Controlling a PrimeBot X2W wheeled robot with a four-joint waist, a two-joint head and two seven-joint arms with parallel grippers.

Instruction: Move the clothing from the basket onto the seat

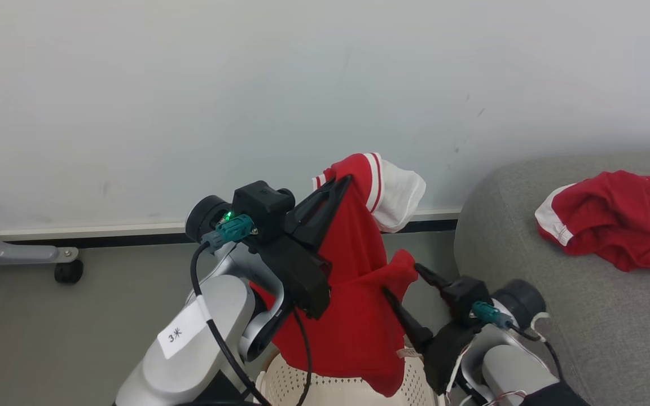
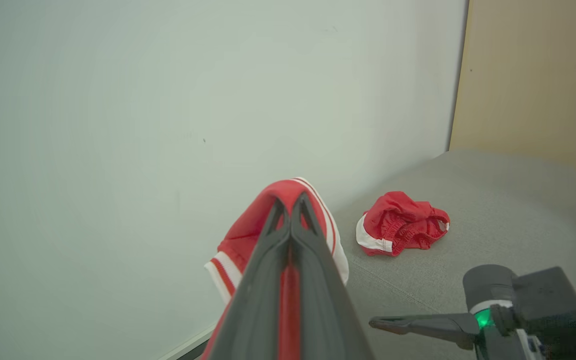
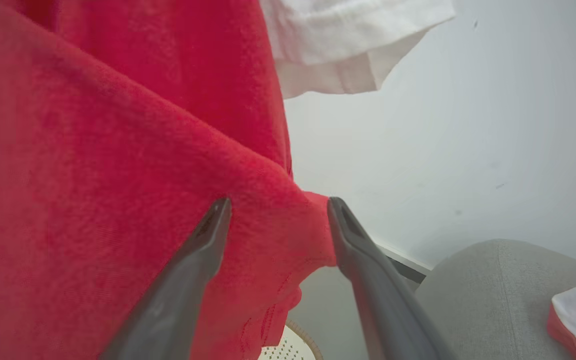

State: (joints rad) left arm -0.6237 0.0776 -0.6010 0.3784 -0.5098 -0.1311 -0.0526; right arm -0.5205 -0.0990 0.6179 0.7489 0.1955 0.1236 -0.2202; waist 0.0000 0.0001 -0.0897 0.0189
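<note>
Head view gives me one basket, one seat and two garments. The hanging garment is pinched at its striped edge by my closed left gripper and drapes down over the basket. My right gripper stands spread wide with that garment's lower fold between its fingers, while the crumpled garment lies on the seat.
</note>
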